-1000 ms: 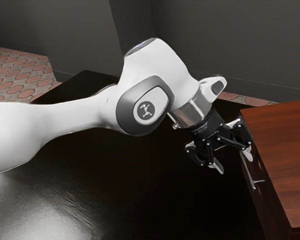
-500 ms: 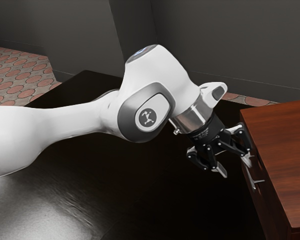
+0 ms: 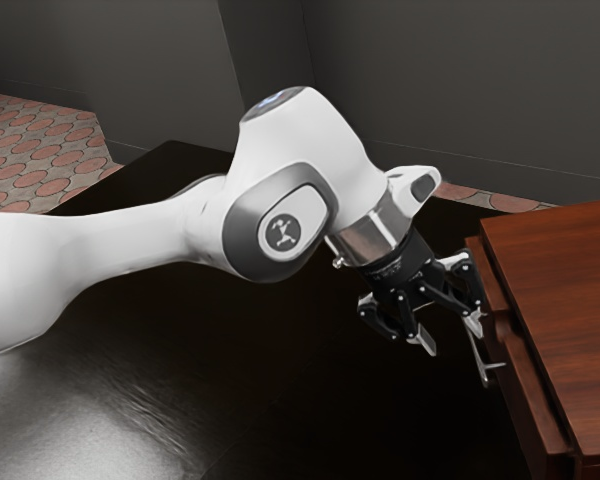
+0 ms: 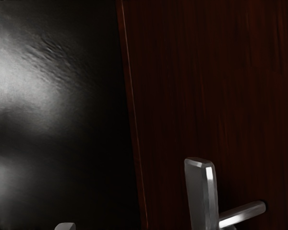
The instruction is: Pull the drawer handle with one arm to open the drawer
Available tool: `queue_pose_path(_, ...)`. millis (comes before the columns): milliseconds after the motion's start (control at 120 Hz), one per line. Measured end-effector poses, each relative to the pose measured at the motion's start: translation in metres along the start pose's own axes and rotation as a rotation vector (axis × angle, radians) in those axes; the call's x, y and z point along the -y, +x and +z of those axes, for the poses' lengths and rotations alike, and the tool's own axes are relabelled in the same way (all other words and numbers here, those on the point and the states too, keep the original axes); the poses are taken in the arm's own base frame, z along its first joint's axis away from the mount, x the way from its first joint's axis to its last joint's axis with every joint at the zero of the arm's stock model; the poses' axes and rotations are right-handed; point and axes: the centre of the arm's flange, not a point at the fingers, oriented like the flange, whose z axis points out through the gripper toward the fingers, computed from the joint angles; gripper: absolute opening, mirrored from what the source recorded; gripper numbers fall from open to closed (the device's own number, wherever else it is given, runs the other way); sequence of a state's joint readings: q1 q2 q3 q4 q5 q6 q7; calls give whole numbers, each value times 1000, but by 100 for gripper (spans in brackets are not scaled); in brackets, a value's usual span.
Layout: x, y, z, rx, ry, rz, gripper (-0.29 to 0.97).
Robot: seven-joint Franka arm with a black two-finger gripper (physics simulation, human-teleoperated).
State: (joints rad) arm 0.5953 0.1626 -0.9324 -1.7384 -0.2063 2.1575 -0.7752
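Gripper (image 3: 453,333) at drawer handle (image 3: 488,352), fingers spread apart, not clamped on anything. You see far finger (image 3: 475,322) against handle bar, near finger free on exterior view's left of it. Drawer (image 3: 520,350) stands partly out of wooden cabinet (image 3: 570,290), its front stepping past cabinet top toward exterior view's left. White arm (image 3: 280,220) reaches in over dark glossy table (image 3: 180,400). In your wrist view, metal handle (image 4: 201,191) on its post sits on dark-red drawer front (image 4: 206,72), just under hand, with table (image 4: 48,96) beside it.
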Motion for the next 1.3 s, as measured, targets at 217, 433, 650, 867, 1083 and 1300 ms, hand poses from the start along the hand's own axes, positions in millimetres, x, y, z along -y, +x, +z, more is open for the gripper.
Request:
queue_pose_path(217,13,-4,-5,11,23,-30,33)
queue_pose_path(433,22,-3,-18,9,33,-50,33)
queue_pose_path(650,34,-1,-19,35,34,-60,33)
queue_pose_path(867,50,-7,-29,38,30,-63,33)
queue_pose_path(1083,67,-15,-34,47,29,-70,33)
queue_pose_path(1300,75,-17,-40,47,27,-66,33)
